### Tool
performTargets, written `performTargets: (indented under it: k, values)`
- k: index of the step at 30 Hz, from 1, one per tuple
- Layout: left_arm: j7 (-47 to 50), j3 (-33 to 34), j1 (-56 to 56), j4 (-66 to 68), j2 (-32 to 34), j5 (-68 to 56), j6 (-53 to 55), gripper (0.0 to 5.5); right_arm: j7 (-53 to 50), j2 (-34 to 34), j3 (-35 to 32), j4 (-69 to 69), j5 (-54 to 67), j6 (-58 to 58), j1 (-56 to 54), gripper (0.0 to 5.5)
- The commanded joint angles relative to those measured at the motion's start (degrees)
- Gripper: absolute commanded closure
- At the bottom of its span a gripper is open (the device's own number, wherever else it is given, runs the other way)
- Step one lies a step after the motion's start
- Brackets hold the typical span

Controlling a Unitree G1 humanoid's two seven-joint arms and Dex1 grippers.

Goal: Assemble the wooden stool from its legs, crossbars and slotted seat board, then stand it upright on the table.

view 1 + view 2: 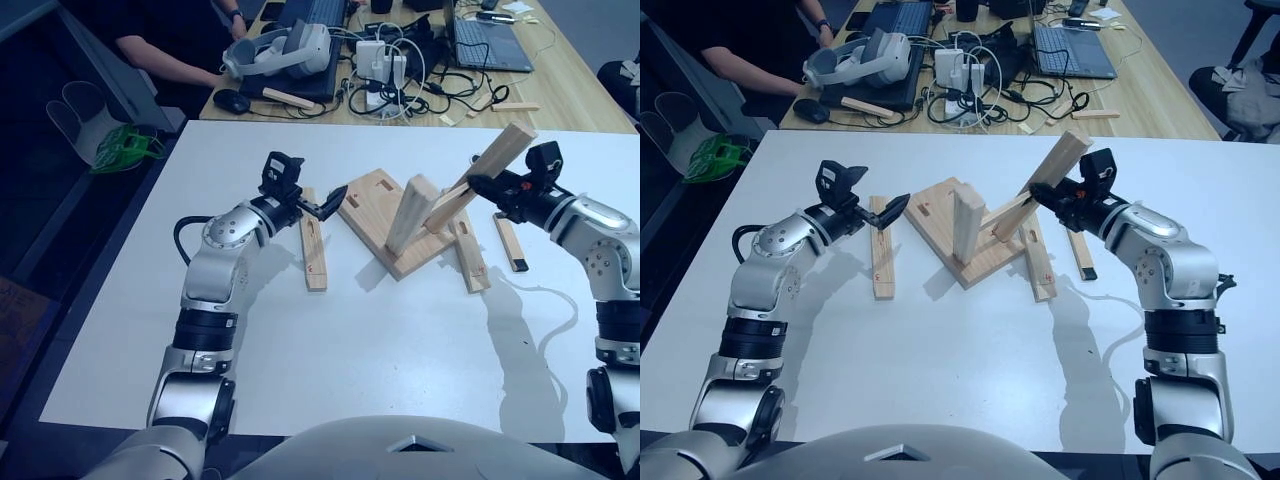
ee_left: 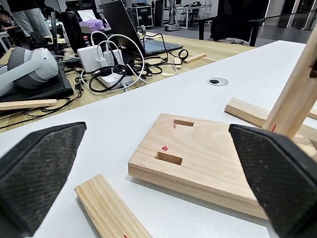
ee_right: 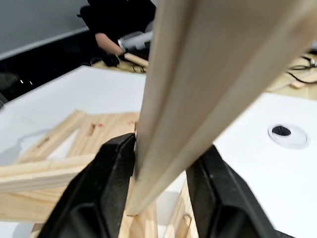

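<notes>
White worktop (image 1: 300,380): seat board (image 1: 372,212) lies near its middle, one leg (image 1: 410,212) standing upright on it. Right gripper (image 1: 478,186) clamps a second leg (image 1: 508,145), tilted towards the board for slotting; left gripper (image 1: 312,190) gapes wide, empty, beside it, likely to steady.

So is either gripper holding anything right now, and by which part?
The right gripper clamps a tilted wooden bar about midway along it. The left gripper is open, holding nothing.
</notes>
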Motion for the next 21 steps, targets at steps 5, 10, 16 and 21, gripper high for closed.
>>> performTargets:
  k: [5,10,16,21]
  values:
    - [0.76,0.06,0.17,-0.90,-0.16,0.96,-0.61,0.10,-1.37,0.30,6.63,0.29,-7.54,4.19,0.23,2.38]
    - [0.95,0.28,0.55,-1.51,-0.10,0.97,-0.47,0.10,-3.79,9.04,-6.89,-4.36,3.85,0.62,-2.52,1.74]
    - [1.54,1.23,0.40,-2.36,-0.48,0.74,-0.98,0.10,-10.34,13.16,-15.27,-7.98,8.41,-2.54,-9.50,1.74]
    - [11.00,8.75,-2.52,-1.06,-4.81,-0.77,-4.24,0.10,-11.45,11.22,-12.39,-16.18,9.62,0.76,-15.89,1.74]
